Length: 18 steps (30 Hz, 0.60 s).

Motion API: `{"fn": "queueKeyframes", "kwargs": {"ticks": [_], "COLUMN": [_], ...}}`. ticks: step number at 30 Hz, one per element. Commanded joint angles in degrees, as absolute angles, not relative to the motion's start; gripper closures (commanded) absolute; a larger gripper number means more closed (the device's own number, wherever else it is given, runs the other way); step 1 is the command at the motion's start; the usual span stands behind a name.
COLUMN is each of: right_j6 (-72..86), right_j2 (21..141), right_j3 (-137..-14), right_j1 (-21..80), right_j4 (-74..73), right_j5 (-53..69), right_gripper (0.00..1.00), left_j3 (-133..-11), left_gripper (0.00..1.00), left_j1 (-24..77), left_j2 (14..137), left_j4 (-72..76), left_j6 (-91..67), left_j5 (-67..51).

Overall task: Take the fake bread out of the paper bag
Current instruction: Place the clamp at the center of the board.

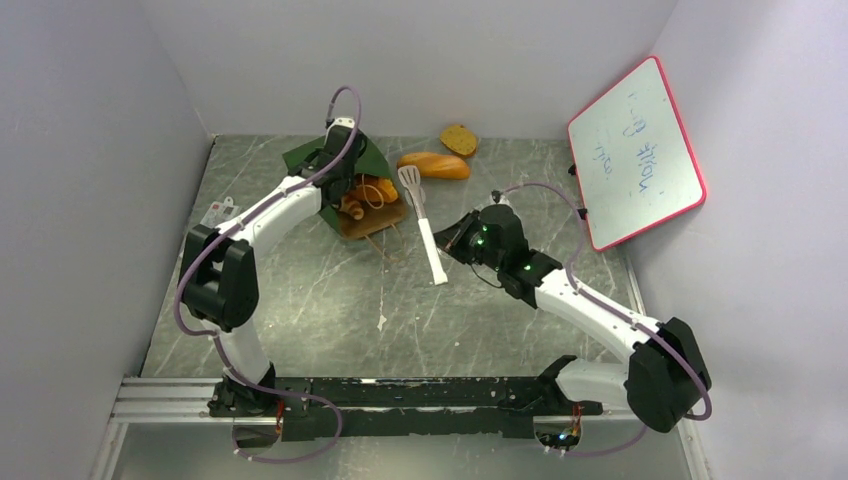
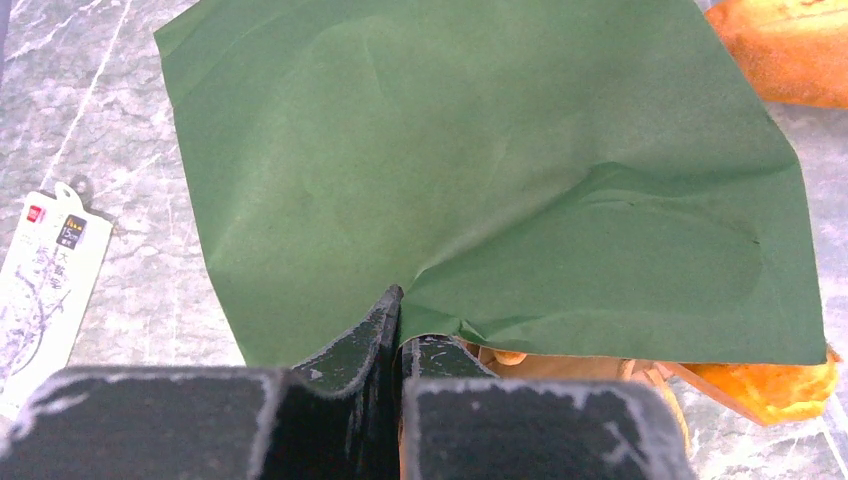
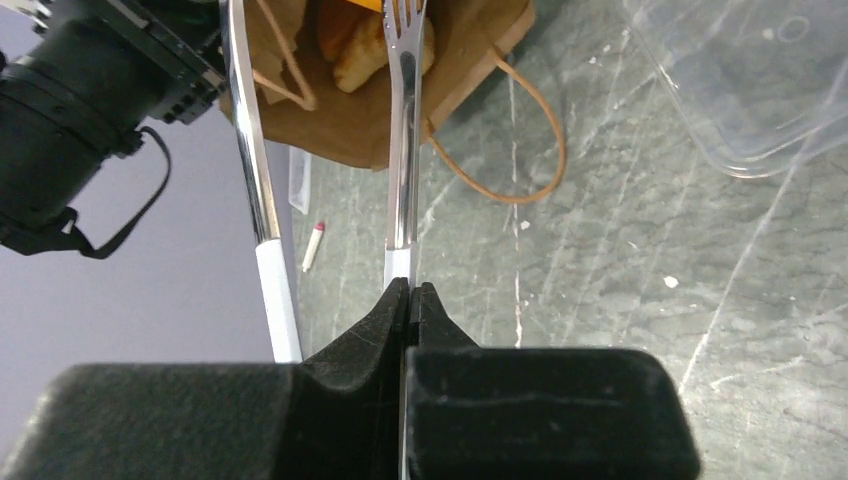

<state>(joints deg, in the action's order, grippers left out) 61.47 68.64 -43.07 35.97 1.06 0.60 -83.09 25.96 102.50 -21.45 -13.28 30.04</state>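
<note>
- We see the small dark green paper bag with a brown kraft inside (image 2: 500,180) lying on its side at about 11 o'clock on the grey marbled table (image 1: 330,320). Its mouth is turned toward roughly 4 o'clock.
- The left gripper (image 2: 402,320) is pinched tight on the green upper edge of the bag at the mouth, with only paper between its fingers.
- The right gripper (image 3: 410,295) is clamped on the long silver tongs with white handle ends (image 3: 404,150).
- In the right wrist view only one arm of the tongs runs between the fingers and the other passes to their left. So the tongs stand spread and carry nothing.
- The tips of the tongs point toward 11 o'clock, near the bag's mouth. We cannot tell whether they touch any bread.
- Two pieces are already out. An oblong orange-tan toy loaf (image 1: 435,165) lies on the table at 2 o'clock from the bag's mouth. A brown speckled oval slice (image 1: 459,139) lies at 1 o'clock from the loaf. Both are apart from the bag.
- Two pieces show inside the mouth: a bright orange piece (image 1: 381,188) and a pale croissant-like piece (image 1: 352,207).
- A thin tan cord handle loop (image 3: 520,150) trails onto the table beside the mouth.
- We judge the task about halfway done, with two breads out and at least two to fetch. Anything deeper in the bag is hidden from us.
</note>
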Motion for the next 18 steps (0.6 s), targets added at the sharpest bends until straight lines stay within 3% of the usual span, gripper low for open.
{"fn": "queueKeyframes", "kwargs": {"ticks": [1,8,18], "right_j6": [59.9,50.9,40.5], "right_j2": [68.9,71.8,85.0], "right_j3": [-43.1,-42.9,-48.3], "right_j1": [35.9,39.5,48.4], "right_j4": [2.4,-2.9,-4.9], "right_j5": [1.2,-4.1,-16.0], "right_gripper": [1.00,1.00,1.00], "left_j3": [-84.7,-82.3,-77.3], "left_gripper": [0.93,0.93,0.93], "left_j1": [24.4,19.7,17.6], "left_j2": [99.5,95.9,92.6], "left_j4": [-23.4,-23.8,-22.5], "left_j6": [-11.8,-10.3,-10.8], "left_j5": [29.5,28.3,28.6]}}
